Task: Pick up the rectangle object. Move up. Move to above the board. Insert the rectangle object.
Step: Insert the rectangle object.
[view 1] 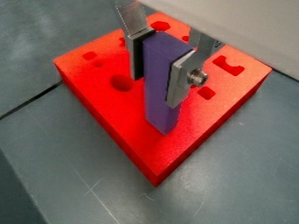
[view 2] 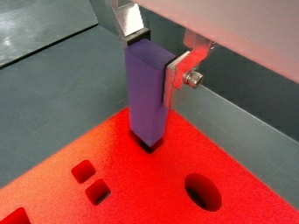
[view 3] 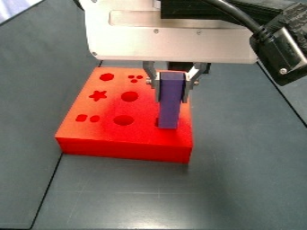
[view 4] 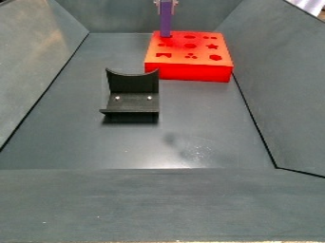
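Pincer (view 1: 163,59) gripped the purple block (view 1: 163,83) at its upper part. The block stood upright, long axis vertical, its lower end touching the red board (view 1: 117,109) on the tabletop (view 4: 191,133). Its top was cut off in a side view (view 4: 164,16). How deep it sat was unclear.

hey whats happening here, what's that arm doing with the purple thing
The arm's tool is shut on the rectangle object, holding it upright over the board. In a wrist view the block's lower end sits at a slot in the board, so it is being inserted. A dark arch-shaped block lies apart on the floor.
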